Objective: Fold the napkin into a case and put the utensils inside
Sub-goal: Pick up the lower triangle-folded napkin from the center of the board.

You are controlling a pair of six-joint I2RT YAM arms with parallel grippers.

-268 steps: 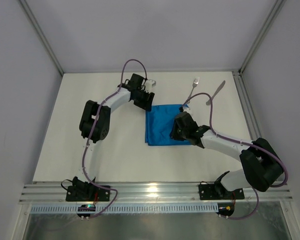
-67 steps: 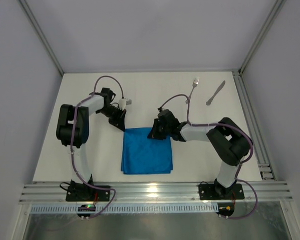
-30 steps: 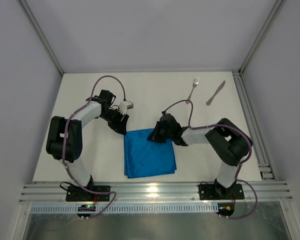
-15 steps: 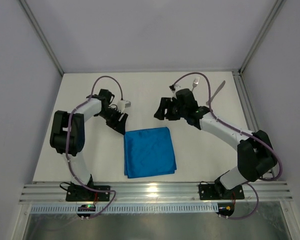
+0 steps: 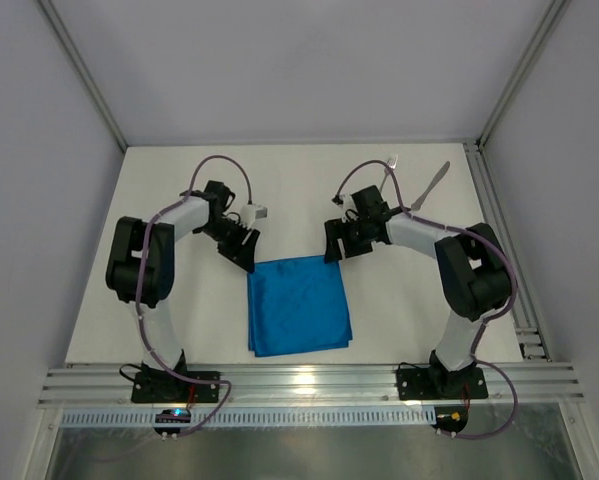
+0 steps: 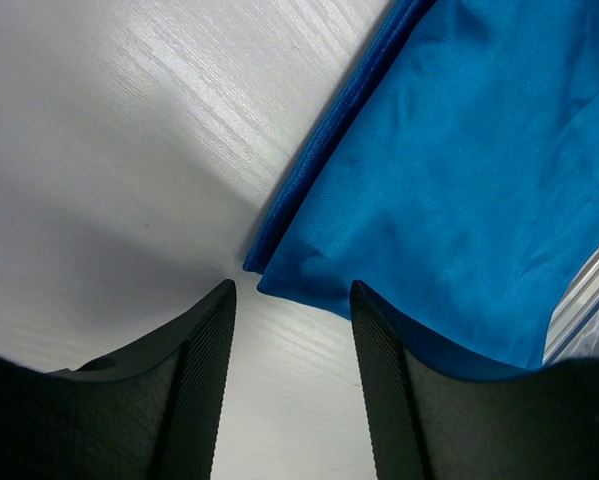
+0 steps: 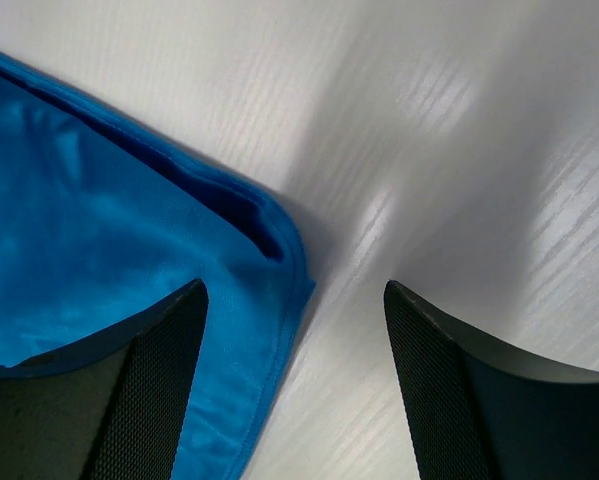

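At the napkin [image 5: 299, 305], far corners: left tool [image 5: 241, 250] sits by the far-left corner and right tool [image 5: 337, 243] by the far-right one. Both are released, jaws apart, gripping nothing.
Right tool, change: a second ago it was nearly shut on the napkin, a little in from the far-right corner. It has since let go, lifted off beyond the napkin, and come back low over that same corner with its jaws wide.
Left tool, change: it has barely moved, its jaws a little narrower, with the far-left corner tip lying just ahead of the gap.
Napkin, change: it has not shifted since the release, and it lies flat where it was dragged to.
Meaning for the task: one fold looks finished. The cloth is a rough square, not yet the narrow case, so more folds remain. With both tools at the far corners, another fold from that edge seems likely.
Utensils: fork [image 5: 390, 162] and knife [image 5: 431, 184] lie well beyond the napkin's far-right corner, untouched. The right arm partly hides the fork.
Napkin, material: bright blue soft cloth with a slight sheen and a fine weave. Stacked edges at both far corners show several layers, and the top carries shallow ripples.
Surface [image 5: 179, 320]: white, with a faint streaky grain and patches of glare.
Fingers [image 7: 139, 400]: black, with finely textured inner faces.
Fork and knife, material: slim silver metal.
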